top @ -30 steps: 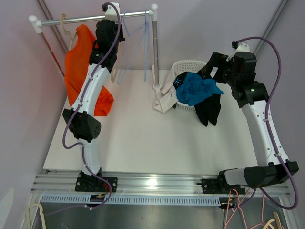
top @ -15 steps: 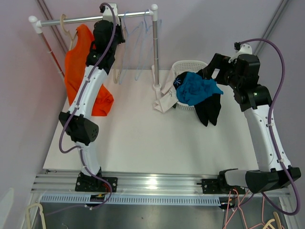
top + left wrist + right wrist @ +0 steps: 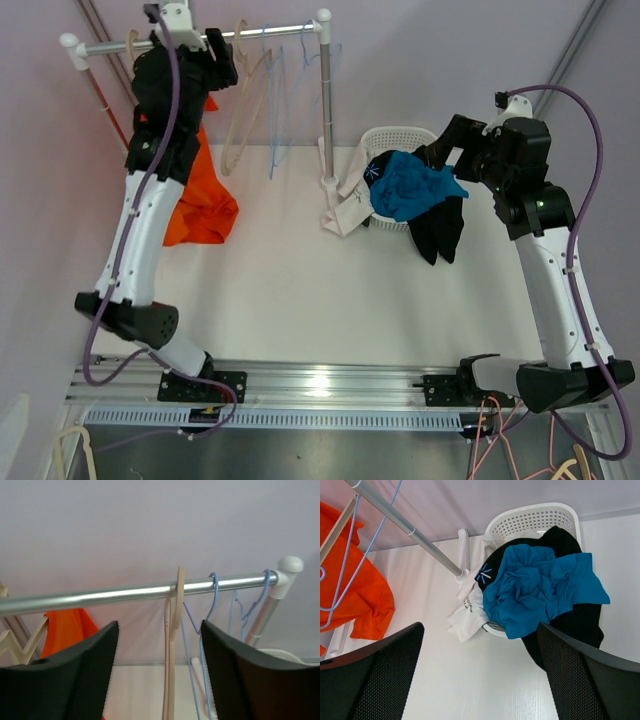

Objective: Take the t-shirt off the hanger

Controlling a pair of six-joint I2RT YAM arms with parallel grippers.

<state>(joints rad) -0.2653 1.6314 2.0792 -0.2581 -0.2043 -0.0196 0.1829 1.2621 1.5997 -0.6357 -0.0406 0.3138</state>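
**Top view with both wrist views.** Your left fingers [image 3: 222, 62] were raised to the rail [image 3: 270, 30]. They stood parted with nothing between them. Through their gap the wrist camera looked at a bare cream hanger [image 3: 178, 597] and the blue hangers [image 3: 214, 600], not at the garment you were after.

The shirt [image 3: 203, 205], orange, hung from the rail's left end on its own hanger [image 3: 133, 42]. From above, your left forearm [image 3: 150, 210] hid much of it. In the left wrist view it showed only as a strip just outside the left-hand finger. Whether its hem touched the table [image 3: 300, 290] could not be told.

The rail held the shirt high so that it draped free, and that was probably why you had to bring the arm up so far. The parted fingers suited an approach rather than a grasp. Because they faced the empty hangers, you probably needed to shift toward the rail's left end before closing on cloth or hanger.

Your right fingers [image 3: 448, 142] were spread wide and empty, poised beside the basket [image 3: 400, 135]. The basket sat near the rail's right post [image 3: 324, 100], with clothes [image 3: 410, 185] spilling over its rim. That arm was kept well apart from the rail, seemingly to leave the left arm room. The basket appeared to be where the freed garment would go. The removal itself had not yet been made.
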